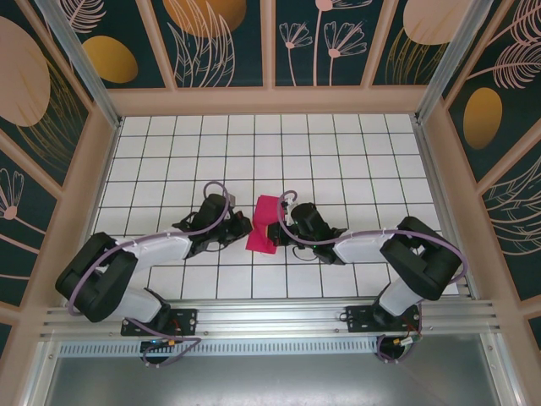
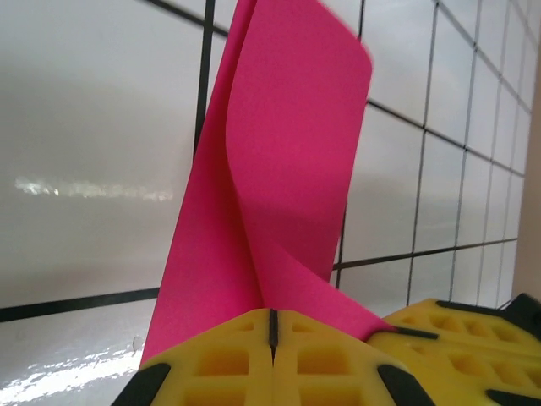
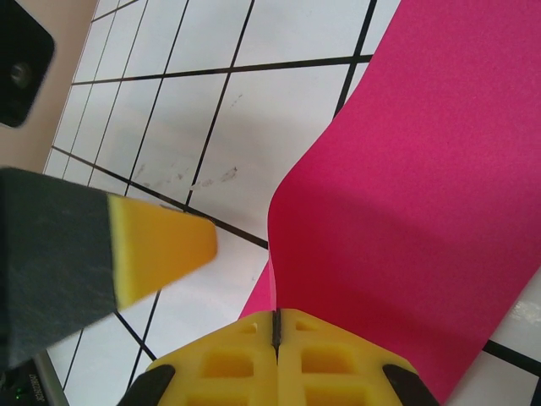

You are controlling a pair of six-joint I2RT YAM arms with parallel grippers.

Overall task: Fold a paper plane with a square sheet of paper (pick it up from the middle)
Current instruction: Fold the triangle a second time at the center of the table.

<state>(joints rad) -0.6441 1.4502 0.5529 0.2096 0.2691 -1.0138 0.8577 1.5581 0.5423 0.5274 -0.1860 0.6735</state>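
Inside a booth of dark floral wall panels, two arms meet at the middle of a white tiled bench. Between them, near the bench's front half, the magenta square sheet of paper rises curled over on itself. The left gripper is shut beside it and the right gripper pinches it, yellow fingers pressed together on the paper.
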